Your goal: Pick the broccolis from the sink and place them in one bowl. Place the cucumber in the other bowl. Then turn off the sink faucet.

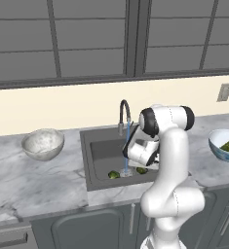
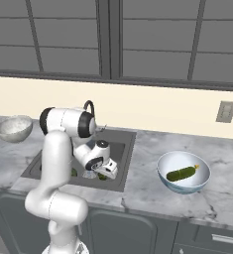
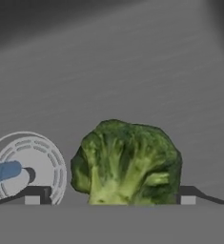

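Broccoli (image 3: 127, 164) sits on the sink (image 3: 132, 71) floor beside the drain (image 3: 30, 164), between the spread fingertips of the gripper (image 3: 109, 198), which holds nothing. Likely light, lumpy, slightly springy, wet from the running faucet (image 1: 124, 115); best pinched across the crown's widest part. No readable writing or labels.

Kitchen, rendered. Marble-look counter (image 1: 18, 185) with recessed dark sink (image 1: 99, 148) at centre, gooseneck faucet (image 1: 124, 114) at its 12 o'clock. Grey cabinets (image 1: 86, 228) below at 6 o'clock. Cream wall with outlet (image 2: 227, 111); dark-framed windows (image 1: 86, 39) at 12 o'clock. Bowls (image 1: 43, 143) on counter.
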You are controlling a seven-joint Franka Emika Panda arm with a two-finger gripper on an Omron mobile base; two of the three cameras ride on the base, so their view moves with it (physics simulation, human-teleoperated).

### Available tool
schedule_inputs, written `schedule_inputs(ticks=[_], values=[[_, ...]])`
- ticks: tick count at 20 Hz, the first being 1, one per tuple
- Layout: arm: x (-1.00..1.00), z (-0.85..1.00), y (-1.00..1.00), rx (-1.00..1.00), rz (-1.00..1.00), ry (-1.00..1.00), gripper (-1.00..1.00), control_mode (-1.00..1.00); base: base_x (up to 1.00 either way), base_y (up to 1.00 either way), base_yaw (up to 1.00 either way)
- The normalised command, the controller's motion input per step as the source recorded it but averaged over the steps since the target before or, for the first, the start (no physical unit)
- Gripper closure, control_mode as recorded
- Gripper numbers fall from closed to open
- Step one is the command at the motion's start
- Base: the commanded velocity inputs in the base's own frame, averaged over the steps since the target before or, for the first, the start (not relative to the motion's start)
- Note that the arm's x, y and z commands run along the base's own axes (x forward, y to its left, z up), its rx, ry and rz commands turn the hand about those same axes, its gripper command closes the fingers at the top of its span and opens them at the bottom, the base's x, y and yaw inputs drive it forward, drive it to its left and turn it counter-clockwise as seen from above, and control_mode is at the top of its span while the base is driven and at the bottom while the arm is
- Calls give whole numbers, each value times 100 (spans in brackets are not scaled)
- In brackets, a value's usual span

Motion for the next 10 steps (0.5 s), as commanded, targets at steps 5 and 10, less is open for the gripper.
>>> schedule_inputs(ticks=[5,10], values=[[45,-38,0,0,-6,0,-100,-100,0,0,0],[40,-39,0,0,-8,0,-100,-100,0,0,0]])
